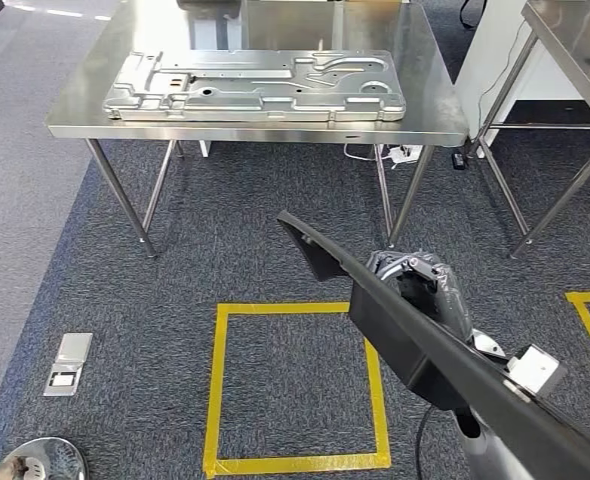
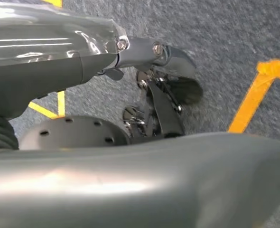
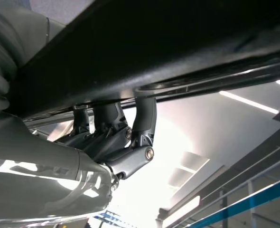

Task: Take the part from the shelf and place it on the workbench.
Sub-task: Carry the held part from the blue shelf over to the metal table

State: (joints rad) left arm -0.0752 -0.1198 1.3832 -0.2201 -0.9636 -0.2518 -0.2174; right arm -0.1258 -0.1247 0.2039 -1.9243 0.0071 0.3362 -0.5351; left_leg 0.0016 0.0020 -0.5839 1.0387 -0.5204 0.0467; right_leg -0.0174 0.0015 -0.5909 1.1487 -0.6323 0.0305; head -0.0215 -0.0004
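Gripping a long black part [image 1: 428, 340], the right hand [image 1: 420, 285] sits at the near right of the head view, low over the floor. The part is a narrow, matte black moulded strip with a boxy section near its middle and a pointed far end; it runs diagonally from the near right edge up toward the centre. A small white tag [image 1: 535, 368] sits on the arm just right of it, its writing too small to read. In the right wrist view the dark fingers [image 3: 145, 118] press up against the underside of the part [image 3: 167, 52], which lies across them.

The left hand [image 2: 160, 102] hangs beside the body over the carpet, its dark fingers curled in with nothing between them.

Yellow tape [image 1: 218, 385] marks a square on the grey speckled carpet at near centre, with a silver floor socket plate [image 1: 68, 362] to its left.

Farther off stands a steel counter [image 1: 73, 105] on thin angled legs, carrying a large flat stamped metal plate [image 1: 254, 87] with raised ribs and cut-outs. A second steel counter [image 1: 571, 40] stands at the far right.
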